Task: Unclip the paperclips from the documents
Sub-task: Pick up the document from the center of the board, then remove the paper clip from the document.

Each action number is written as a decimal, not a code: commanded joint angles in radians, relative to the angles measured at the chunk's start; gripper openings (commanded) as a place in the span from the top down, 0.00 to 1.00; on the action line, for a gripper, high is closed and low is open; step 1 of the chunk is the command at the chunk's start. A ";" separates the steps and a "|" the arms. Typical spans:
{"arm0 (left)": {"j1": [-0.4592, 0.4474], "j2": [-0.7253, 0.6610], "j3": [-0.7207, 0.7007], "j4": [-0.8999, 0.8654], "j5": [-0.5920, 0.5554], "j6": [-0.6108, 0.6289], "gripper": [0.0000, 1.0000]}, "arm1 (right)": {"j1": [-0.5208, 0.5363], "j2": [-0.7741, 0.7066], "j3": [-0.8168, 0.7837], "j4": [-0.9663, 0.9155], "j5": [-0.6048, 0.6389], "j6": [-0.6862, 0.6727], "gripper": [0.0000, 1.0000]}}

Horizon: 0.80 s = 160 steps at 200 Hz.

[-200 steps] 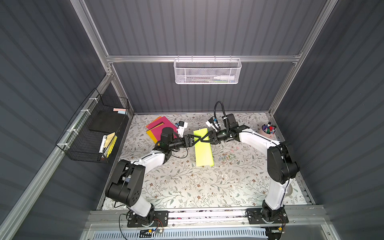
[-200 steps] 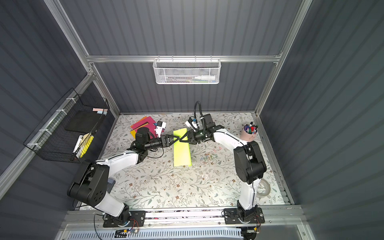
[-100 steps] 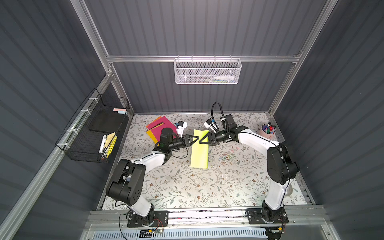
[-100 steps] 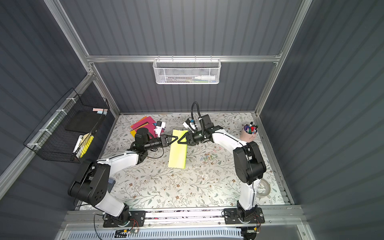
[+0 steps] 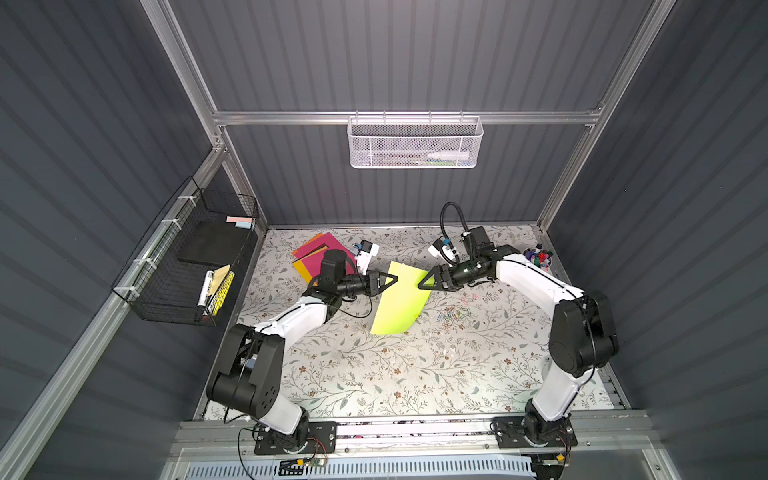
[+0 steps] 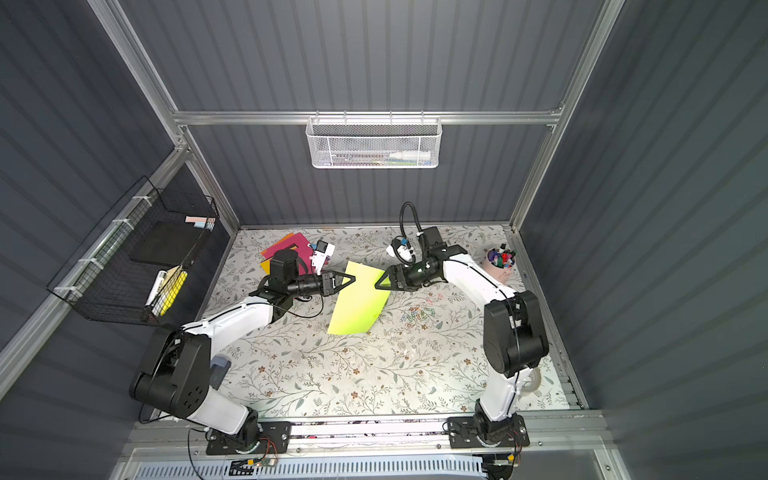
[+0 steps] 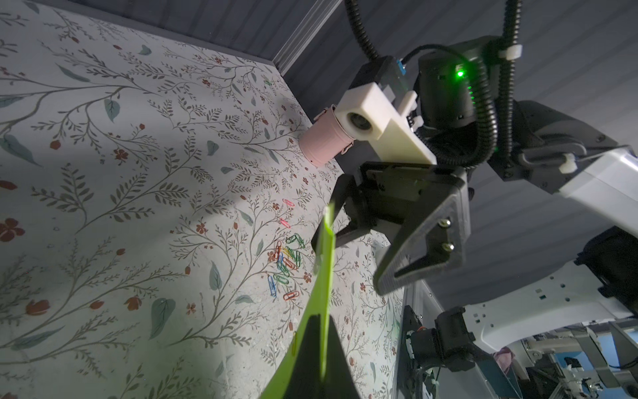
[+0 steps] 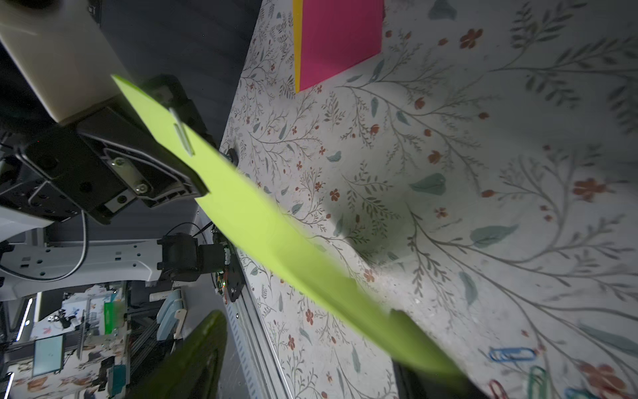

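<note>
We look down into a dark booth.
In both top views we see ribbed dark grey walls (image 5: 395, 62) held by an aluminium frame (image 5: 407, 118). A white mesh basket (image 5: 415, 143) hangs from the crossbar at upper centre; a black wire basket (image 5: 174, 286) hangs on the wall at left. The floor is a pale tabletop (image 5: 395, 374) printed with leaves and flowers, with a metal rail (image 5: 415, 430) along the lower edge.

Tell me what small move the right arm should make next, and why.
Probably move the open right jaws along the lime green sheet to the paperclip and close on it: the left jaws are shut on the sheet near it, and the clip is still on.
</note>
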 commanded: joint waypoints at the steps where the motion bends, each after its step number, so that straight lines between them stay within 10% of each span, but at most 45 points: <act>1: 0.008 -0.048 0.040 -0.167 0.022 0.160 1.00 | -0.021 -0.049 0.020 -0.075 0.067 -0.115 0.23; 93: 0.003 -0.103 0.098 -0.358 0.060 0.350 1.00 | 0.010 -0.025 0.067 0.206 -0.334 -0.308 0.37; 160: -0.001 -0.091 0.128 -0.423 0.125 0.412 1.00 | 0.088 0.043 0.128 0.207 -0.364 -0.312 0.56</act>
